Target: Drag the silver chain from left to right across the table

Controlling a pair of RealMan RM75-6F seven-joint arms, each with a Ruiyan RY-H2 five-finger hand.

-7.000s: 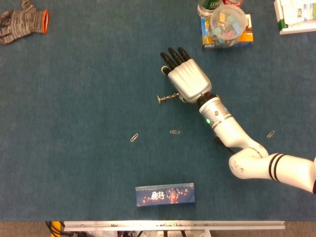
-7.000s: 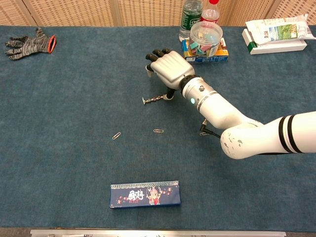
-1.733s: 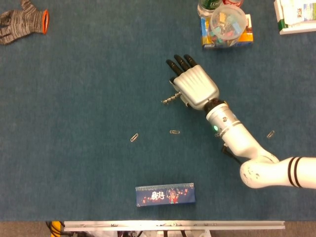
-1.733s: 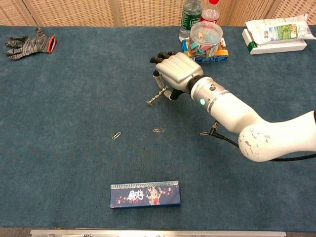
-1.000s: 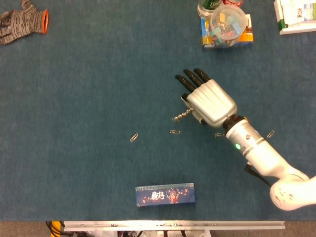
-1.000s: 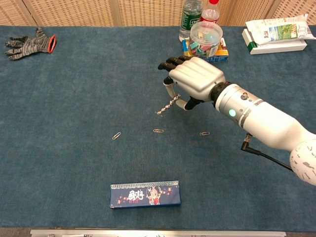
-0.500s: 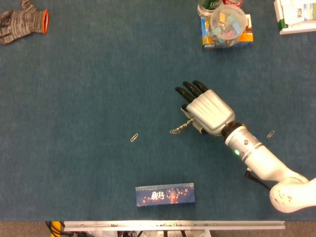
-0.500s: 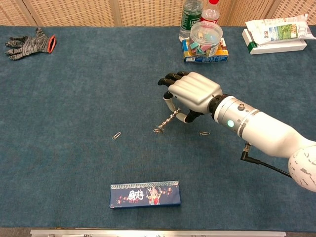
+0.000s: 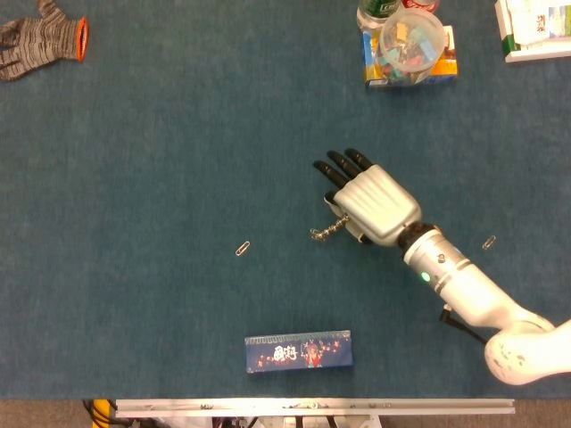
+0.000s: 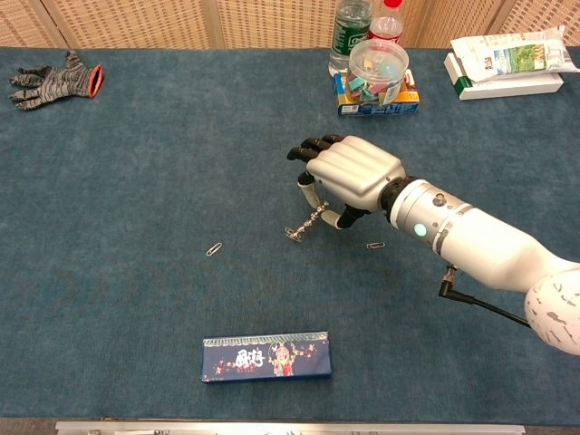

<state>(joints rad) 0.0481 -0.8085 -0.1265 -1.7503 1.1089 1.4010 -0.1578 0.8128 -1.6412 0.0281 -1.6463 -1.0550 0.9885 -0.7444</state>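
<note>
The right hand (image 10: pixel 349 177) pinches one end of the silver chain (image 10: pixel 306 223), which looks light and stiff.

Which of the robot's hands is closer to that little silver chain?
The right. The right hand holds one end of the silver chain, which sticks out to its left. The left hand shows in neither view.
</note>
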